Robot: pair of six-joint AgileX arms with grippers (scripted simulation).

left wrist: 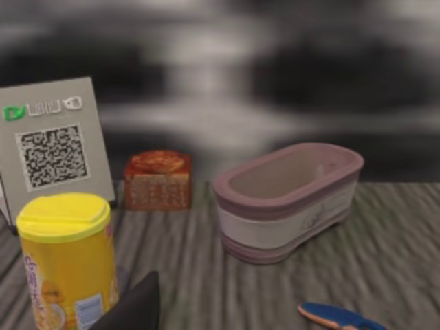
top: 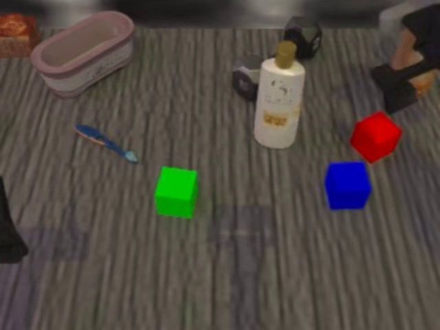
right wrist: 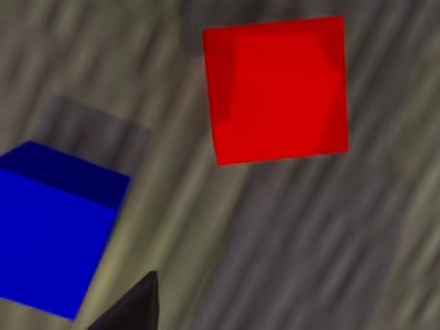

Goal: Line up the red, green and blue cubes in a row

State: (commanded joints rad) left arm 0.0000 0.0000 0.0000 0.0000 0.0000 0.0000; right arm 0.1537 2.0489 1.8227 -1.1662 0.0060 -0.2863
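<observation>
Open middle, crowded back
You have bare table (top: 275, 275) between green cube (top: 176, 192) and blue cube (top: 347, 185); the bottle (top: 279, 96) blocks behind.

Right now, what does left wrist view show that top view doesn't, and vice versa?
Only the left wrist view: a yellow canister and a QR code card.

Only the top view: the green cube, blue cube, red cube, a white bottle, and the right gripper beside the red cube.

Both: the pink tub, the blue spoon and the orange box.
</observation>
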